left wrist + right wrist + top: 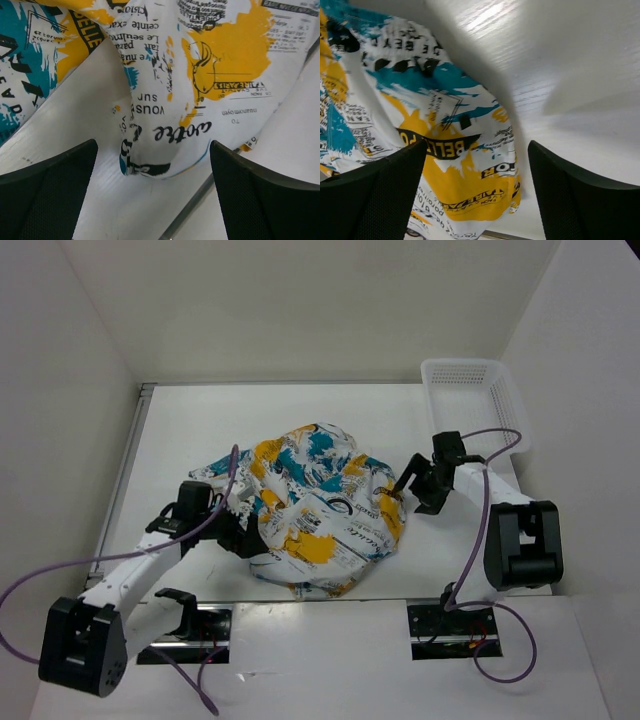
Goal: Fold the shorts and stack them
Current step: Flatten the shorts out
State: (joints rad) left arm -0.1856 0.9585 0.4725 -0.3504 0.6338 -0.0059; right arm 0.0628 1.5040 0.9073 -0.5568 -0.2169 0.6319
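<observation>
Shorts [320, 510] look limp, light, bunched mid-frame; left gripper [154, 200] and right gripper [477, 196] both gape empty, so pinch a hem edge.

So the shorts [320, 505] are lying in a heap around the middle of the counter [190, 420], a bit toward the near edge. The left hand [238, 523] is at the heap's left side and the right hand [403, 490] at its right, so the pile's between them. They might be touching the fabric, hard to say from here. The basket [462, 363] is in the far right corner, behind the right hand and well apart from the shorts.
</observation>
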